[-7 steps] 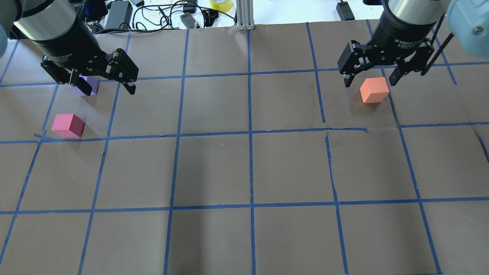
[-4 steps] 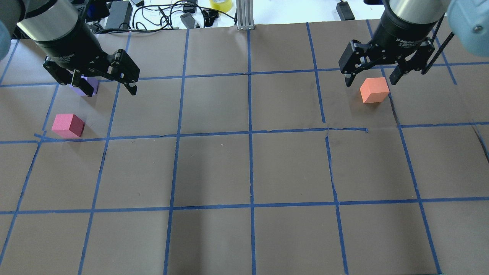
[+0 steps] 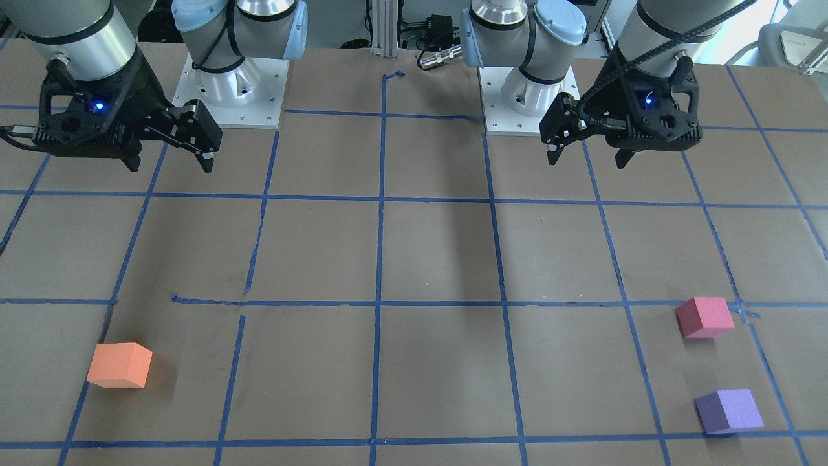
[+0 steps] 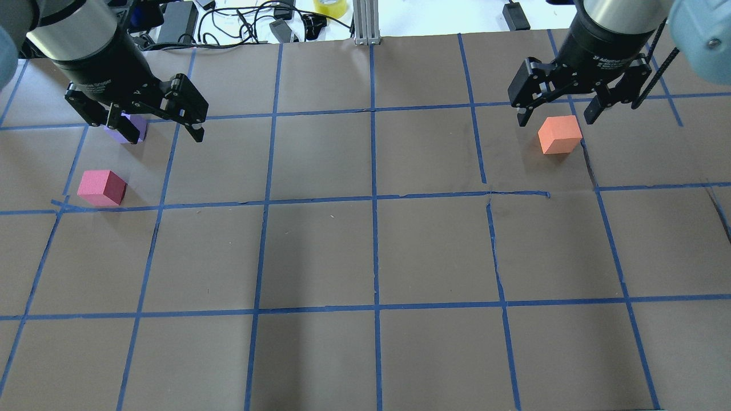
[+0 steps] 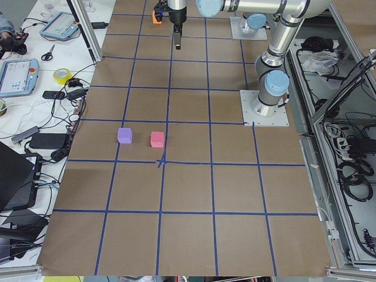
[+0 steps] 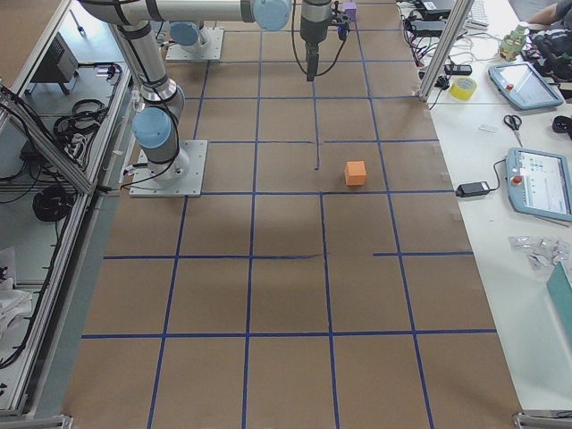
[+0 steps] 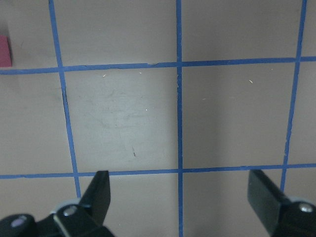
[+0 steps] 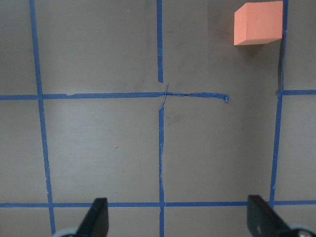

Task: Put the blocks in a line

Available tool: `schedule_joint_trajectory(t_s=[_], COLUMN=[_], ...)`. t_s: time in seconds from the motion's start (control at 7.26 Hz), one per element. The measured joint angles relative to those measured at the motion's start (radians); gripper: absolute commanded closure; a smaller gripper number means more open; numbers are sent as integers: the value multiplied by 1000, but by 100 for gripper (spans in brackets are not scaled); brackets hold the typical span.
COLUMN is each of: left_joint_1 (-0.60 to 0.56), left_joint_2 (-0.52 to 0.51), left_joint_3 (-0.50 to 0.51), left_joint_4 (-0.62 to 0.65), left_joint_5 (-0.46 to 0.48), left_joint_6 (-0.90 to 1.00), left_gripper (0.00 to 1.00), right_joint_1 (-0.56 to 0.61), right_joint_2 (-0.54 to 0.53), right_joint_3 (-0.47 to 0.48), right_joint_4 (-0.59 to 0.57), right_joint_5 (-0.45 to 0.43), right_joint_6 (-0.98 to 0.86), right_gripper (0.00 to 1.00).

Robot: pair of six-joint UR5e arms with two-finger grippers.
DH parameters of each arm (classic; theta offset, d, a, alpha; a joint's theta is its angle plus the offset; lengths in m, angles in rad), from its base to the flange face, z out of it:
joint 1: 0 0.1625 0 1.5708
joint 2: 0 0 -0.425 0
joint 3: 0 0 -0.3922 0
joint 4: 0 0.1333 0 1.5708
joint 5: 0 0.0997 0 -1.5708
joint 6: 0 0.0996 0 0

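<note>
The orange block (image 4: pixel 559 135) lies on the brown table at the far right, also in the front view (image 3: pixel 120 366) and the right wrist view (image 8: pixel 258 22). The pinkish-red block (image 4: pixel 101 188) lies at the far left. The purple block (image 4: pixel 139 127) lies just beyond it, partly hidden by my left gripper; it shows fully in the front view (image 3: pixel 729 411). My left gripper (image 4: pixel 164 136) is open, empty and raised above the table, nearer the robot than the purple block. My right gripper (image 4: pixel 555 120) is open, empty and raised above the table, short of the orange block.
Blue tape lines (image 4: pixel 374 200) divide the table into squares. Cables, adapters and a yellow tape roll (image 4: pixel 330 7) lie beyond the far edge, beside an aluminium post (image 4: pixel 364 23). The two arm bases (image 3: pixel 233 84) (image 3: pixel 527 97) stand at the robot's side.
Both grippers have shifted very slightly, staying open. The three blocks have not moved.
</note>
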Motion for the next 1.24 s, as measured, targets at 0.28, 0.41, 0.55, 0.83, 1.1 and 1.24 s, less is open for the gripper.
schedule_joint_trajectory(t_s=[0.28, 0.41, 0.55, 0.83, 1.1, 1.24], left_joint_1=[1, -1, -2, -9, -15, -15], left_joint_2=[-36, -33, -20, 13, 36, 35], left_joint_3=[8, 9, 10, 8, 13, 17], left_joint_4=[67, 128, 161, 139, 85, 94], left_joint_5=[-1, 0, 1, 9, 7, -1], left_joint_6=[-8, -8, -7, -9, -18, -23], left_gripper=[0, 0, 0, 0, 0, 0], right_joint_1=[-2, -13, -32, -52, -64, -86], right_joint_2=[2, 3, 4, 7, 19, 40], right_joint_3=[0, 1, 2, 3, 4, 4], right_joint_4=[-6, -6, -5, -4, -13, -48], right_joint_5=[0, 0, 2, 3, 2, 1], right_joint_6=[-5, -8, -11, -32, -88, -150], right_gripper=[0, 0, 0, 0, 0, 0])
